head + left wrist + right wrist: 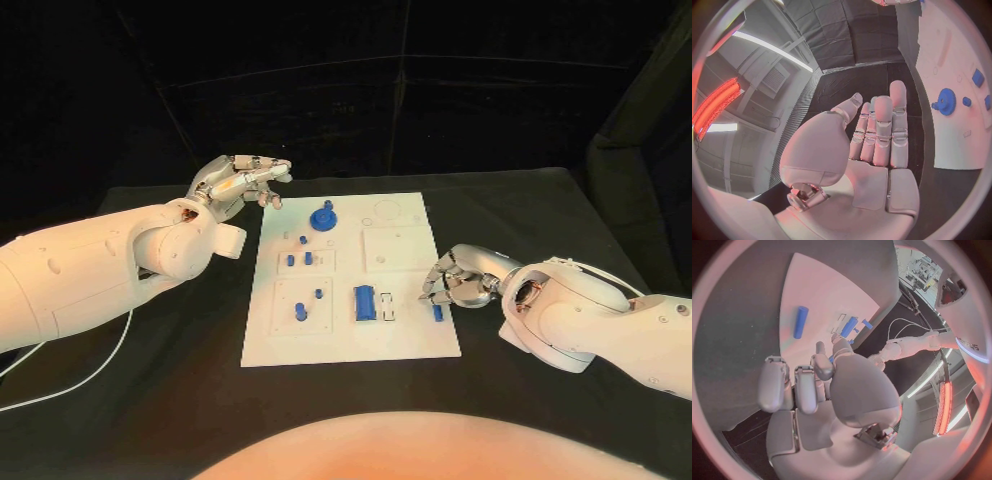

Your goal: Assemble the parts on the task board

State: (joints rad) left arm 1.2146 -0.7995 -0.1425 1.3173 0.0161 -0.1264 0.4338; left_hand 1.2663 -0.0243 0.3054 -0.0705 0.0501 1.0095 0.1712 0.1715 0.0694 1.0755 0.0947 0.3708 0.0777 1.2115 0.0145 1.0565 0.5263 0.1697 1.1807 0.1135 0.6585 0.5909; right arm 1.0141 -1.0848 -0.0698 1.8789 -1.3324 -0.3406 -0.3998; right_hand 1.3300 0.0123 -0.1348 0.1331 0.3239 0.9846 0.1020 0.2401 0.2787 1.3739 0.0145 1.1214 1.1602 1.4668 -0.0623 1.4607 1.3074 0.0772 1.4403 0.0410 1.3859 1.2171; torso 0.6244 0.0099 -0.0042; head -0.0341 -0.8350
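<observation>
Blue peg (437, 312) is lying loose near the right edge of the white board (411, 340), just beside the right hand (459, 282), so it could easily get knocked off onto the table if those fingers are brought in too low or sideways. Nothing is held there; fingers are curled but apart. Over by the board's far left corner, the left hand (238, 183) is raised, fingers straight, empty too.

My right hand (811, 385) hovers empty, fingers curled, over the task board (823, 295) near a blue rod (801, 322)
</observation>
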